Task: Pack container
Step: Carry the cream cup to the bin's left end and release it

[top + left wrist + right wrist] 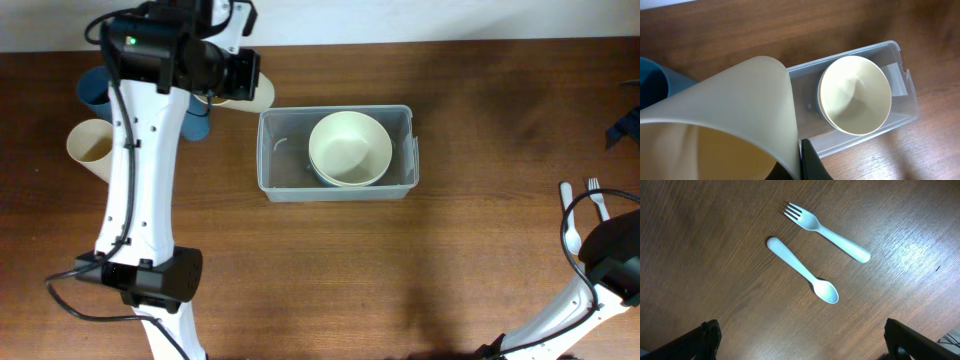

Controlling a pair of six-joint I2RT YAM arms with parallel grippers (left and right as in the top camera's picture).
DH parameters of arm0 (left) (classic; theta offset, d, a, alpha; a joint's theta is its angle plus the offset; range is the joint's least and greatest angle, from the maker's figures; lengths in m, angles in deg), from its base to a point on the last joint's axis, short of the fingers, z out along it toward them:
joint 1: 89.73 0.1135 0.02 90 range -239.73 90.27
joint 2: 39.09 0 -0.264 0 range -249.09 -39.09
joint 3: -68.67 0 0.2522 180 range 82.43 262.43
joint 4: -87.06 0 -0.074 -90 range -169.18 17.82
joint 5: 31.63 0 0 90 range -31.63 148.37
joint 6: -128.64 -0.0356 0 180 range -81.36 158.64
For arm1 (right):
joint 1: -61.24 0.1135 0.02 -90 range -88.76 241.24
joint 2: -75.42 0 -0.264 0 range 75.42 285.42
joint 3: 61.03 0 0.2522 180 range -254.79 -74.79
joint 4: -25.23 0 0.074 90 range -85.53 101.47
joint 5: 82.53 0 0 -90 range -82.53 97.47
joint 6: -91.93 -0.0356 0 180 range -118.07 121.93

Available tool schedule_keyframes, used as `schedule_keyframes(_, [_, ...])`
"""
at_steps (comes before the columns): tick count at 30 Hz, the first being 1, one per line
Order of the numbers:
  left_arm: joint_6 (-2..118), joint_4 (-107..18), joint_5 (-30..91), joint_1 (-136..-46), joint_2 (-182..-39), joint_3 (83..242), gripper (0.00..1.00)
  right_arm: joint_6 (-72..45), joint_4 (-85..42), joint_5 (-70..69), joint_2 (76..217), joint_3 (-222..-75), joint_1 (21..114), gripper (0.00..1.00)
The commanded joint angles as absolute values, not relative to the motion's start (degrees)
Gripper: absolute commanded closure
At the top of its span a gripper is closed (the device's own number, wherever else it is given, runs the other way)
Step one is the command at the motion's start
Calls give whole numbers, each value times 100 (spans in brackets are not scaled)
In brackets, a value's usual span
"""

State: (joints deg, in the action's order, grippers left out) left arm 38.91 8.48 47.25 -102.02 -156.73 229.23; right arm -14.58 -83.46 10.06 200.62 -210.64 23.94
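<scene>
The clear plastic container sits at the table's middle with stacked cream bowls in its right part. It also shows in the left wrist view, with the bowls. My left gripper is shut on the wall of a cream cup and holds it above the table, just beyond the container's far left corner. My right gripper is open and empty over bare wood at the right, near a white spoon and a white fork.
A blue cup and a cream cup lie at the far left. Another blue cup lies under the left arm. The fork and spoon lie near the right edge.
</scene>
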Motion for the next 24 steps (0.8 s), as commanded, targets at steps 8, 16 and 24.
schedule_keyframes(8, [3906,1029,4915,-10670,-16314,23021,98,-1502,-8344,1076,19986,-21033,2420,2])
schedule_keyframes(16, [3904,1090,4972,-10845,-16609,23021,98,-1502,-8344,1076,19986,-21033,2420,1])
schedule_keyframes(24, [3902,1316,5162,-10842,-16880,23021,98,-1502,-8344,1076,19986,-21033,2420,1])
